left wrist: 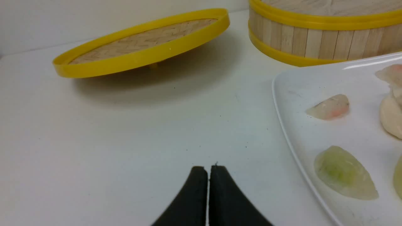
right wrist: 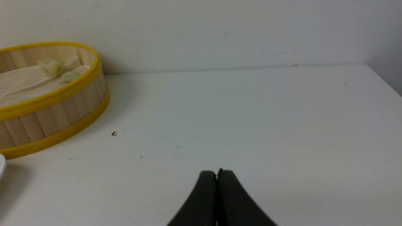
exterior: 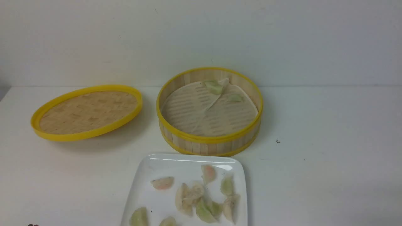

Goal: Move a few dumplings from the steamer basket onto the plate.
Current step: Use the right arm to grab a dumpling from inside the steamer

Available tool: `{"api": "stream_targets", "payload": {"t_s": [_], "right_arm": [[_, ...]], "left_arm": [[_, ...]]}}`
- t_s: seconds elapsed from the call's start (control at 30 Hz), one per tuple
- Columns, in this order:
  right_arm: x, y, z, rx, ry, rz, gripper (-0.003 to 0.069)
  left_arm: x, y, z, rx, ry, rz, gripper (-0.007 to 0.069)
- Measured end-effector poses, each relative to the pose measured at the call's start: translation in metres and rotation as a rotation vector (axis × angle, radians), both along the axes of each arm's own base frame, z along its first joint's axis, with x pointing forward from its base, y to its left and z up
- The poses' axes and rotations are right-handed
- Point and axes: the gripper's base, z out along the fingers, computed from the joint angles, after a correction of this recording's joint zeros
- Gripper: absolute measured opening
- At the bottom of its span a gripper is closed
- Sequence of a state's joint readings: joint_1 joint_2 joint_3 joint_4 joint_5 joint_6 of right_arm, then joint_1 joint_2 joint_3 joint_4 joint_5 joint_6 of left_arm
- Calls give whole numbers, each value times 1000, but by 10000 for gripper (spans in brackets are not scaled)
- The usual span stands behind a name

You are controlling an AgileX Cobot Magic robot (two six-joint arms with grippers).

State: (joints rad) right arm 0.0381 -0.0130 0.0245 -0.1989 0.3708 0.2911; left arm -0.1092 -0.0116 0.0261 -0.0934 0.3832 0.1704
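Looks close to done as a job, judging by the plate; calls just for two more picks from the steamer basket [exterior: 209,144] at centre of the front view. Best done by opening one gripper wide, coming down inside the far wall, and pinching one of the dumplings [exterior: 214,86] lightly across its pleated back; worth steering clear of the creased, folded-up liner sheet [exterior: 201,116] to avoid dragging it along; worth lifting straight and slow too, for fear of tearing soft, sticky-looking skin.

Finds the left gripper [left wrist: 209,171] pinched fully closed on nothing, low over bare table [left wrist: 125,141], just beside the plate's edge; finds the right gripper [right wrist: 217,175] likewise closed tight and empty, over open table well apart from the basket; shows neither clearly in the front view.

Leaves two pale green dumplings in the basket, tucked near the far wall at upper centre, one lying against the turned-up fold of the sheet. Counts nine or so on the white plate [exterior: 147,166] at lower centre, cut off by the bottom edge: pinkish ones toward the far side, beige and green ones bunched and touching at lower right, a green one alone at lower left. Shows the woven lid [exterior: 62,136] at left of frame, turned over and tilted, holding nothing.
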Motion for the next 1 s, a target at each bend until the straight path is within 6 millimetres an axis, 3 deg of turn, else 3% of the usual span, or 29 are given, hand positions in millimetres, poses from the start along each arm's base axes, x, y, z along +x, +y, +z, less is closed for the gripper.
{"api": "stream_targets", "payload": {"t_s": [0.7, 0.83, 1.0], "right_arm": [[0, 0, 0, 0, 0, 0, -15], [0, 0, 0, 0, 0, 0, -15], [0, 0, 0, 0, 0, 0, -15]], "left_arm": [[0, 0, 0, 7, -3, 1, -6], [1, -1, 3, -71, -31, 13, -6], [3, -3, 13, -302, -111, 40, -6]]}}
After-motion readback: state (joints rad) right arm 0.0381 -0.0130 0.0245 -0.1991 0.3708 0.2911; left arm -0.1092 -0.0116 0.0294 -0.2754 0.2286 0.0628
